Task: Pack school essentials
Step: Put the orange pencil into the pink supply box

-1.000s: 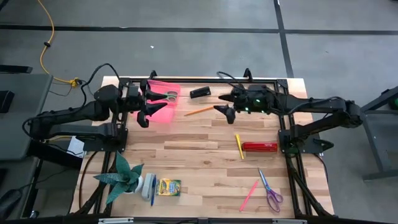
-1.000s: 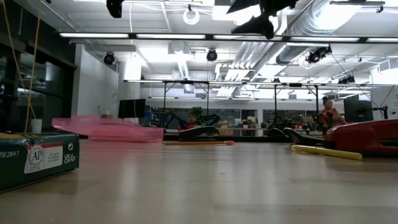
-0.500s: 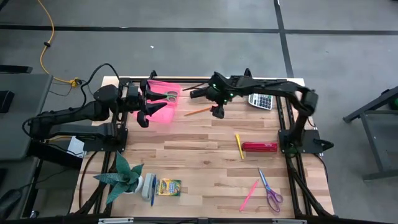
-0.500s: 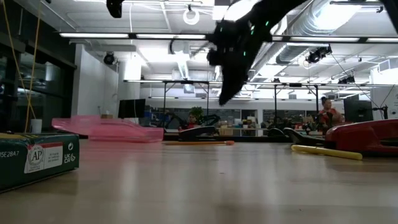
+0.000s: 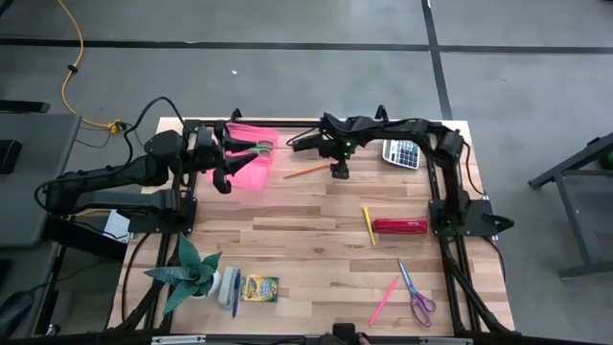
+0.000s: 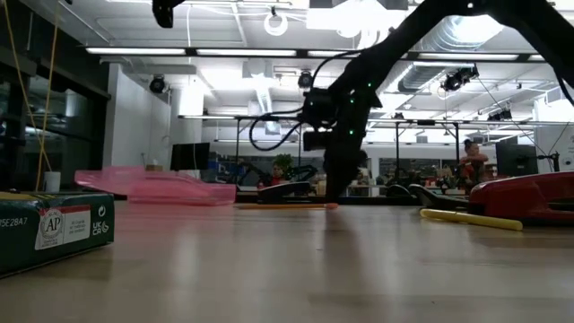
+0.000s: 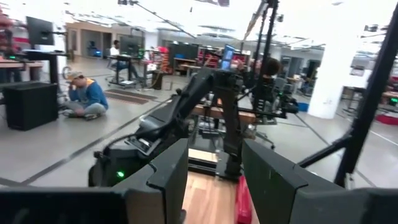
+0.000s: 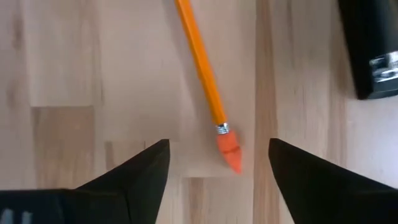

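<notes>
At the bench's far left the left tool (image 5: 227, 163) hovers over the pink pouch (image 5: 251, 158), fingers apart with nothing between them in its wrist view. To the right, the right tool (image 5: 338, 171) hangs low with its fingers (image 8: 138, 169) spread wide and empty, straddling the eraser end of the orange pencil (image 8: 207, 84), which lies flat on the bench (image 5: 306, 230) between pouch and tool. A clean pick likely means dropping straight down, centring on the shaft rather than the eraser tip, closing gently, then carrying it left to the pouch.
</notes>
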